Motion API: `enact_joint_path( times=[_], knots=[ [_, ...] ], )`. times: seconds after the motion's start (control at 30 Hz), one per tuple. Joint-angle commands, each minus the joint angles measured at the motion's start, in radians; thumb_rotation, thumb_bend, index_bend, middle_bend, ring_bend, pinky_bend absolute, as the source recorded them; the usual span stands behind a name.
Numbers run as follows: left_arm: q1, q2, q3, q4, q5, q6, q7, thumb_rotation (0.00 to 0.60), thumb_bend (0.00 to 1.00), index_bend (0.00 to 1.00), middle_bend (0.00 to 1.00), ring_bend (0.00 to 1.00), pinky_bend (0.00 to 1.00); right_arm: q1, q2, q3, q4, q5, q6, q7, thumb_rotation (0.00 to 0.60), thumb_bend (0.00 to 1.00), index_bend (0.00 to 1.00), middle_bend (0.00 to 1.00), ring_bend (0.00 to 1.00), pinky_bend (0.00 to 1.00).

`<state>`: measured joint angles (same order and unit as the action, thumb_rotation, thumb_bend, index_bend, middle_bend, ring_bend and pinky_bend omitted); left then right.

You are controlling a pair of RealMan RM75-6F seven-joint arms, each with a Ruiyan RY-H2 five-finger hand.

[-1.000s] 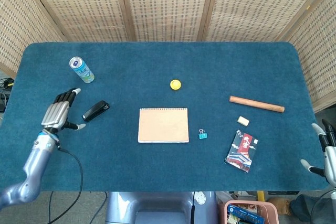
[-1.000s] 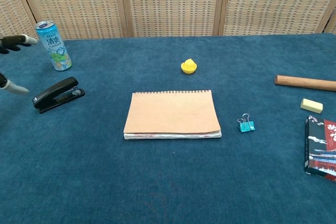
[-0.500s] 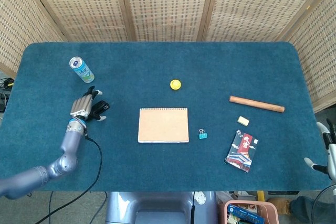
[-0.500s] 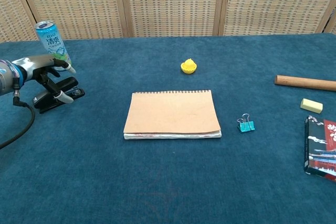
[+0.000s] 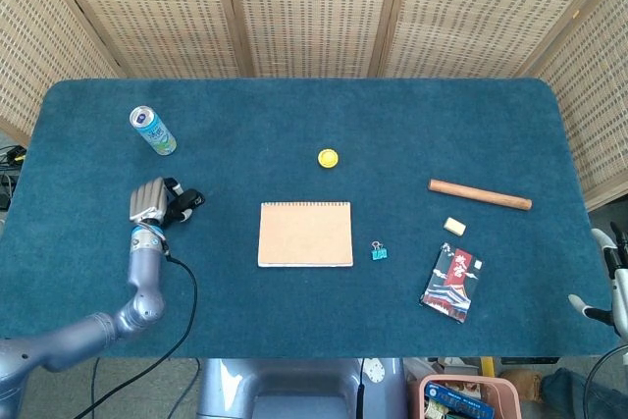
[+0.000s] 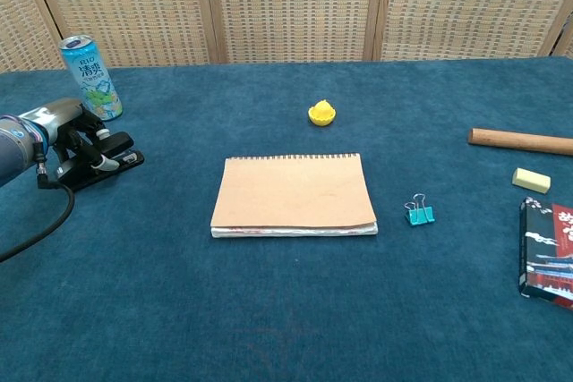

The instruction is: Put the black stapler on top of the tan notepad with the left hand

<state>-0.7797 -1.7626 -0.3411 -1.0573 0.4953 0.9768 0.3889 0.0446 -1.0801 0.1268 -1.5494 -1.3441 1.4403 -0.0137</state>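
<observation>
— Start at the far left. What's the left hand (image 6: 67, 136) doing?

— It sits right over the black stapler (image 6: 112, 160), near the left edge of the worktop (image 5: 294, 321), just this side of the drink can (image 5: 153, 130). The fingers (image 6: 89, 151) are curled down around the stapler's rear half. From the chest view they look wrapped on the body, so I'd call it a hold, though the stapler is on the cloth, not lifted.

— How do you reckon it'll handle?

— Rigid and fairly dense for its size, I'd guess: metal inside, smooth plastic shell. It won't bend or crush, but the shell could slide in the fingers, and the top arm is hinged, so squeezing top to bottom might just press it down. Taking it across the sides, around the middle of its length, seems safer; held only at the tail, the nose may droop.

— And where does it go?

— The tan notepad (image 5: 305, 234), lying flat at the centre, well apart from the stapler, with bare cloth between them. It's a broad, level cover, so an easy landing. A blue binder clip (image 5: 379, 251) lies just beside its right edge and a yellow cap (image 5: 328, 157) beyond its far edge.

— The right hand (image 5: 613, 282)?

— Off at the right edge of the worktop, fingers apart, holding nothing.
</observation>
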Motion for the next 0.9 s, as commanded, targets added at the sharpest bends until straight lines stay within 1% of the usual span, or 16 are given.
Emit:
enact_joint_path(
  times=[0.03,0.2,0.3,0.43,0.53,0.6,0.67,0.73,0.83,0.9],
  knots=[
    [0.009,-0.016,-0.003,0.013,0.027,0.023,-0.012,0.600,0.39,0.65,0.53,0.50,0.65,0.000,0.000,0.000,0.000,-0.001,0.001,-0.001,0.600,0.00,0.00,0.00,0.00,0.00],
    [0.022,-0.012,-0.008,0.006,0.065,0.030,-0.027,0.600,0.44,0.66,0.54,0.51,0.66,0.002,-0.001,-0.002,-0.002,0.001,-0.003,-0.004,0.600,0.00,0.00,0.00,0.00,0.00],
    [0.028,0.008,-0.014,-0.028,0.098,0.041,-0.036,0.600,0.48,0.67,0.54,0.51,0.66,0.002,-0.001,-0.002,-0.004,0.000,-0.002,-0.006,0.600,0.00,0.00,0.00,0.00,0.00],
    [0.044,0.086,-0.009,-0.195,0.188,0.074,-0.047,0.600,0.48,0.67,0.54,0.51,0.66,0.000,0.004,-0.002,-0.011,-0.001,0.002,-0.001,0.600,0.00,0.00,0.00,0.00,0.00],
    [0.038,0.148,0.002,-0.347,0.275,0.090,-0.031,0.600,0.48,0.68,0.54,0.51,0.66,-0.001,0.007,-0.001,-0.014,-0.002,0.004,0.004,0.600,0.00,0.00,0.00,0.00,0.00],
    [0.026,0.171,0.010,-0.412,0.310,0.094,-0.004,0.600,0.48,0.68,0.54,0.51,0.66,-0.001,0.008,0.000,-0.014,-0.002,0.006,0.006,0.600,0.00,0.00,0.00,0.00,0.00],
    [-0.007,0.200,0.024,-0.471,0.358,0.048,0.027,0.600,0.48,0.68,0.52,0.51,0.66,-0.002,0.010,0.001,-0.014,-0.001,0.006,0.011,0.600,0.00,0.00,0.00,0.00,0.00],
    [-0.068,0.217,0.031,-0.501,0.354,-0.050,0.070,0.600,0.48,0.68,0.52,0.51,0.66,-0.003,0.013,0.003,-0.014,0.005,0.007,0.019,0.600,0.00,0.00,0.00,0.00,0.00],
    [-0.123,0.208,0.033,-0.498,0.334,-0.108,0.101,0.600,0.48,0.68,0.51,0.51,0.66,-0.004,0.016,0.006,-0.012,0.009,0.006,0.027,0.600,0.00,0.00,0.00,0.00,0.00],
    [-0.168,0.177,0.041,-0.468,0.326,-0.132,0.138,0.600,0.48,0.68,0.51,0.51,0.65,-0.004,0.016,0.008,-0.006,0.018,0.000,0.032,0.600,0.00,0.00,0.00,0.00,0.00]
  ],
)
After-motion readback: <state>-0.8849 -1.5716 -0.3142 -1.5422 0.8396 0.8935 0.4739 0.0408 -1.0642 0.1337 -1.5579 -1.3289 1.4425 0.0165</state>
